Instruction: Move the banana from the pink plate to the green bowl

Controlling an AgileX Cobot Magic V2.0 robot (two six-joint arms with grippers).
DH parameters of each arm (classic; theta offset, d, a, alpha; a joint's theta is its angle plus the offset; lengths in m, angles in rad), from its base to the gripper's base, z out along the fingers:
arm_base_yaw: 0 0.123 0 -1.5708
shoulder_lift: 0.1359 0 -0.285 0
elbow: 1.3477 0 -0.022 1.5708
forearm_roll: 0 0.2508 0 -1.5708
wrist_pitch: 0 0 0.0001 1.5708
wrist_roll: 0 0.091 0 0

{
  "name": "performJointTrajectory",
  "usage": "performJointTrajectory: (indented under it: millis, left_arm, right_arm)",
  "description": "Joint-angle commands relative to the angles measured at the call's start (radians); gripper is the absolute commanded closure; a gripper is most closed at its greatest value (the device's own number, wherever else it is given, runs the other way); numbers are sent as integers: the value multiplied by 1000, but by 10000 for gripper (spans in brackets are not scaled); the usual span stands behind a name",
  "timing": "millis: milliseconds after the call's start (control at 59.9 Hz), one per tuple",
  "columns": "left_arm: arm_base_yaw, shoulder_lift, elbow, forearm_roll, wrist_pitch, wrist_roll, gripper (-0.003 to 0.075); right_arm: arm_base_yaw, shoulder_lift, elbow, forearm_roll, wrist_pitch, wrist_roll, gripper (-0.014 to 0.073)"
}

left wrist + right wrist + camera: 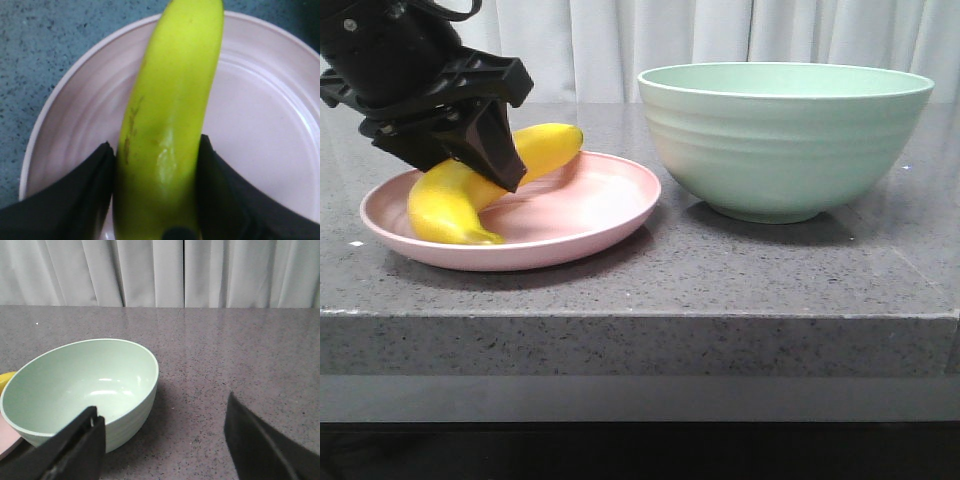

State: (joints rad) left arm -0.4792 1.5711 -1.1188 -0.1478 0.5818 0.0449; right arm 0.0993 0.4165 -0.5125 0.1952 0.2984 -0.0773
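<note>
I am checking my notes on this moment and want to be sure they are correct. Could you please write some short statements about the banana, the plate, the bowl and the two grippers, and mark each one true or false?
1. The banana lies on the pink plate. True.
2. The left gripper has a finger on each side of the banana. True.
3. The green bowl already holds the banana. False: the right wrist view shows its inside empty.
4. The right gripper is shut on the bowl's rim. False: it is open and holds nothing.
5. The bowl stands on the plate. False: it stands on the table, beside the plate.
</note>
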Motion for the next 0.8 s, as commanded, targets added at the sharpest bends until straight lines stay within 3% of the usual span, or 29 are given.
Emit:
performJointTrajectory:
  millis: [0, 200, 518, 668, 785]
  left_arm:
    - [-7, -36, -31, -5, -93, -14, 493]
    - [-7, -37, -31, -3, -196, -14, 566]
    - [-15, -201, -21, -3, -315, -14, 567]
    - [-77, -311, -4, -3, -319, -14, 567]
    - [-160, -350, -6, -3, -321, -14, 567]
  right_arm:
    - [-8, 12, -36, -6, -72, -9, 72]
    - [-8, 12, -36, -6, -58, -9, 72]
    - [-8, 12, -36, -6, -57, -9, 72]
    - [-8, 17, -36, 17, -55, -9, 72]
    - [-6, 34, -37, 108, -55, -9, 72]
